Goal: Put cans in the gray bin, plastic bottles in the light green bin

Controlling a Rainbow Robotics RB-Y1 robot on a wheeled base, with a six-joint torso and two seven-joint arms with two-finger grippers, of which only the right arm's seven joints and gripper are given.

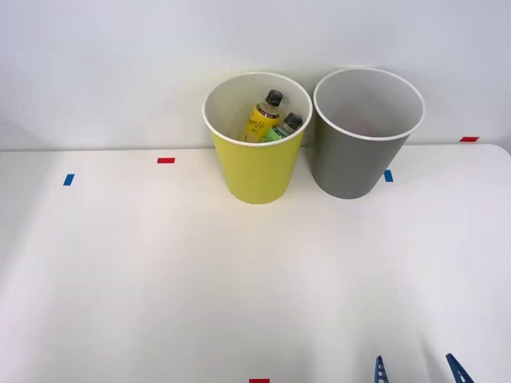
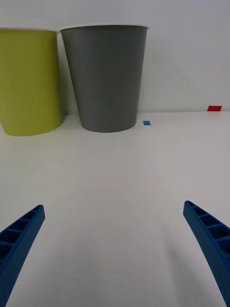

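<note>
Blue fingers (image 2: 21, 240) of the right gripper (image 1: 418, 370) spread empty, short of the light green bin (image 1: 257, 171) holding both plastic bottles (image 1: 263, 118); sorting seemingly done.

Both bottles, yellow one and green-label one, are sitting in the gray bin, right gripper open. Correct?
No. The front view shows the yellow bottle and green-label bottle inside the light green bin, not the gray bin. The right gripper is indeed open.

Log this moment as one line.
right gripper: open, empty, low over table | yellow bottle and green bottle: in green bin | gray bin: beside it, contents unclear
</note>
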